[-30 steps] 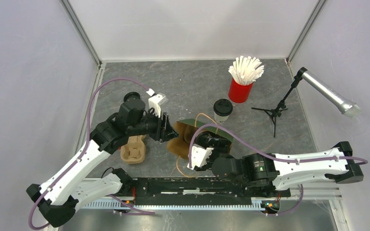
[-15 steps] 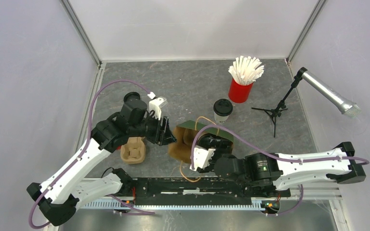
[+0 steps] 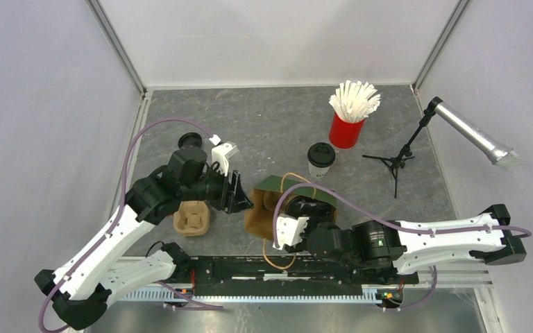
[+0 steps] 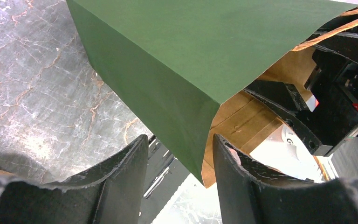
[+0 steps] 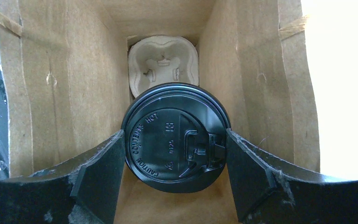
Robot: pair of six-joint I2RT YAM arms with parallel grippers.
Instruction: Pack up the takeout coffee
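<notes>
Inside the green bag (image 4: pixel 177 60), the right gripper (image 5: pixel 175 135), jaws clamped on a lidded cup (image 5: pixel 175 144), should lower it straight onto the pulp carrier (image 5: pixel 163 60) (left gripper (image 4: pixel 179 140) open astride the rim; second cup (image 3: pixel 320 158) outside).

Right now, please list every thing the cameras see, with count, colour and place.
paper bag: one, green outside, brown inside; middle of the table.
held cup: one, black lid showing; inside the bag, in the right gripper.
free cup: one, white, black lid; standing beyond the bag.
cup carriers: two, tan; one on the table by the left arm, one at the bag's bottom.
red cup: one, holding white straws; far right.
microphone: one, silver, on black tripod; right edge.
left gripper: one, black; open, astride the bag's edge.
right gripper: one, black; shut on the held cup.
</notes>
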